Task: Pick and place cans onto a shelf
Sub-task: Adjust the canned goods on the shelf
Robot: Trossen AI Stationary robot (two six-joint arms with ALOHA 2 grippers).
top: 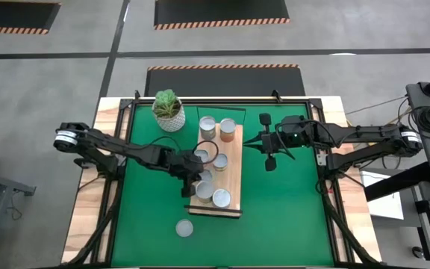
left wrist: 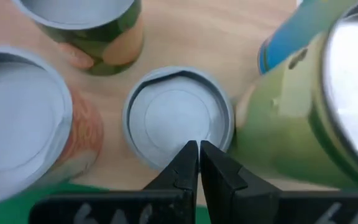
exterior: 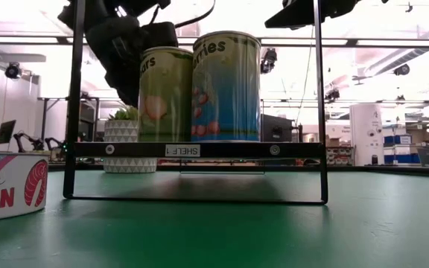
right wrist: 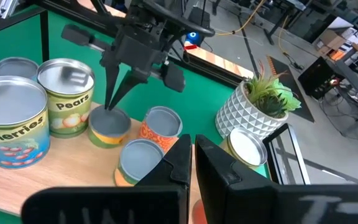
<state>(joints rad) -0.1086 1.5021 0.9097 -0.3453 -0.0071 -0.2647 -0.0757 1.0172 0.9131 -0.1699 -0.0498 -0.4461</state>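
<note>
From above, the shelf (top: pixel 219 175) lies mid-bench beside the potted plant (top: pixel 169 110), carrying most of the cans (top: pixel 222 197); one loose can (top: pixel 184 228) sits on the green mat (top: pixel 290 217) just off the shelf's near end. The left hand (top: pixel 192 178) hangs over the shelf's left edge; the right hand (top: pixel 269 142) waits just right of the shelf.

The low view shows the two tall cans (exterior: pixel 226 85) standing on the shelf.

The left wrist view shows that hand pinched closed, empty, tips over a short can (left wrist: pixel 178 118), possibly touching it.

The right wrist view shows its own fingers (right wrist: pixel 173 163) closed on nothing.

A placement looks finished; next likely calls for lifting clear and fetching the loose can.
</note>
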